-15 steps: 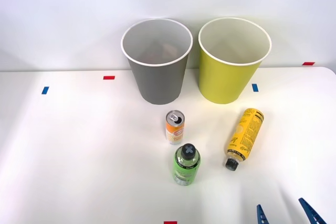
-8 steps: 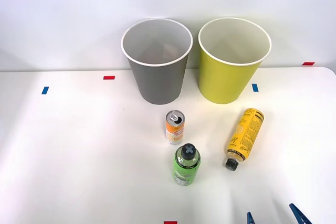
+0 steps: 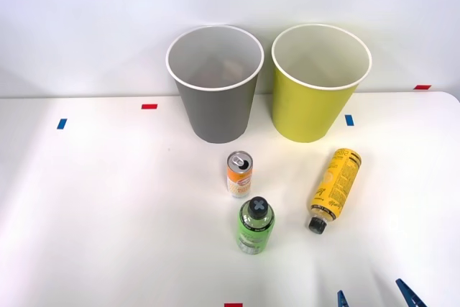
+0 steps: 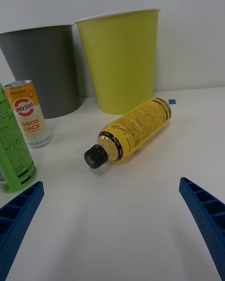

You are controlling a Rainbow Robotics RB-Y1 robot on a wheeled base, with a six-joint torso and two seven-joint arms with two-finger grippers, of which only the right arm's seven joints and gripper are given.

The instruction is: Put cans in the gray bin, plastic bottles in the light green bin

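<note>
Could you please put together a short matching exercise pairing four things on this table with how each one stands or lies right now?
Things:
1. yellow bottle
2. green bottle
3. orange and white can
4. right gripper

States:
A. upright, in front of the gray bin
B. open, holding nothing
C. lying on its side, cap toward the robot
D. upright, nearest the table's front edge

Pairs: 1-C, 2-D, 3-A, 4-B

In the front view the right claw [image 3: 375, 298] is cut off by the bottom edge, with only its blue tips showing. The wrist view cuts the green bottle [image 4: 11, 152] at the frame edge, hiding its cap. Something pale inside the gray bin [image 3: 215, 109] is too faint to identify
</note>
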